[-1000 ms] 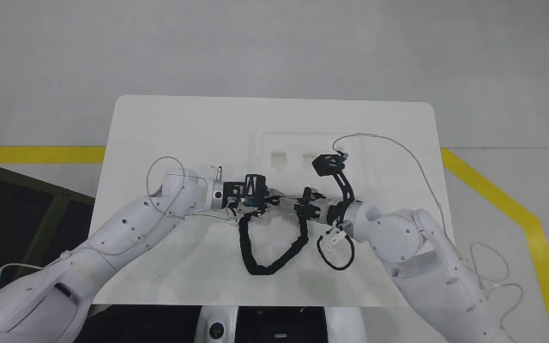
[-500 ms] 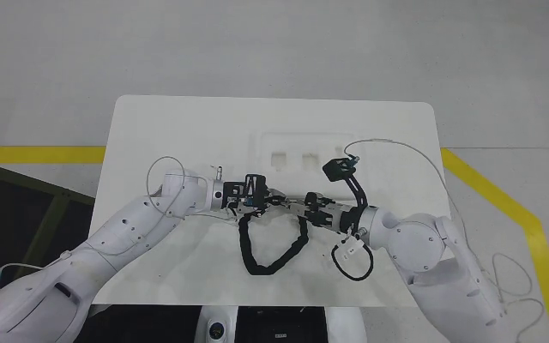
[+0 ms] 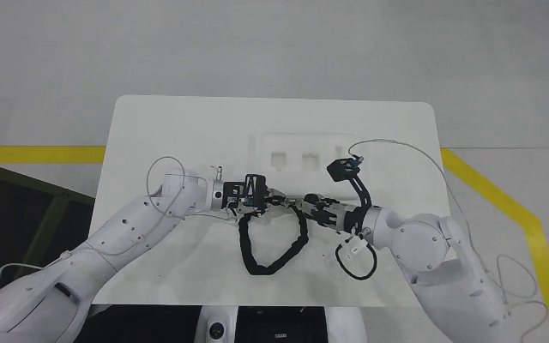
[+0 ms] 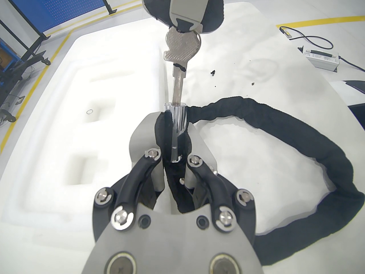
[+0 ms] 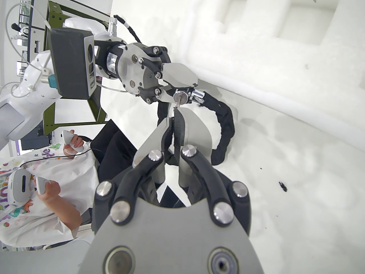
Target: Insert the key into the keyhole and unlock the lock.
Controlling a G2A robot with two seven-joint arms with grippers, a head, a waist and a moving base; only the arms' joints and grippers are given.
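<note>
left claw was clamped on the lock, chrome barrel pinned between its pads, near the middle of the worktop and just beside the foam tray. right claw was closed tight on the key, pinching it by the head, nose to nose with the left claw. key tip was in the keyhole, most of the blade showing outside. black chain ran from the lock and looped over the worktop between the arms.

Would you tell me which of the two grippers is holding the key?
The right gripper: it pinches the key by its head, while the left gripper clamps the lock by its metal cylinder.
</note>
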